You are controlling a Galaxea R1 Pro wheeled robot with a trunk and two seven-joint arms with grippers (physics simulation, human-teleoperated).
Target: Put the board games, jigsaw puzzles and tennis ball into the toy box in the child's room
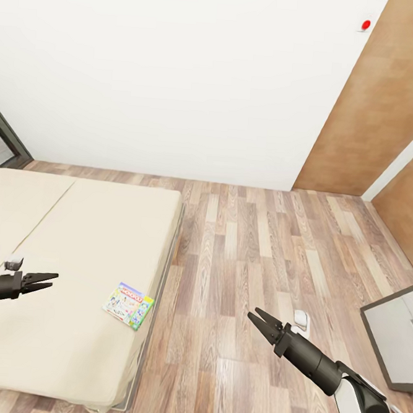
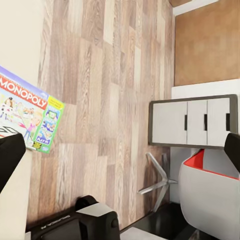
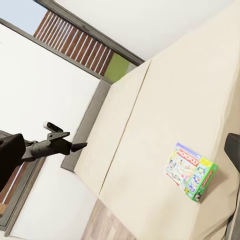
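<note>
1. Head view first: the purple-green "Monopoly" board game box [image 1: 128, 305] lies flat on the big cream mattress of the bed [image 1: 71, 264], close to the edge that faces the floor, label up. It's the one game I can see on the bed.
2. The black left gripper [image 1: 51, 280] hangs above the mattress, off to the side of the box and not touching it. Its two fingers look parted just a little, nothing between them.
3. The black right gripper [image 1: 253, 316] is out over the wood-plank floor [image 1: 259, 248], well apart from the bed. Fingers parted narrowly, empty too.
4. My guess is the step here is picking up that Monopoly box. It's flat and thin, so I'd go for the edge nearest the bed's side, slide it a bit past the thin grey frame edge [image 1: 157, 302] if needed, then pinch it across its thickness. A straight-down grab on a flat lid probably slips.
5. The mattress looks soft, so pressing down hard could tilt the box.
6. Room stuff: plain white wall [image 1: 179, 74], brown wooden door [image 1: 388, 103], small red round button [image 1: 366, 24]. In the left wrist view there's a white three-drawer unit [image 2: 194, 122] across the floor.
</note>
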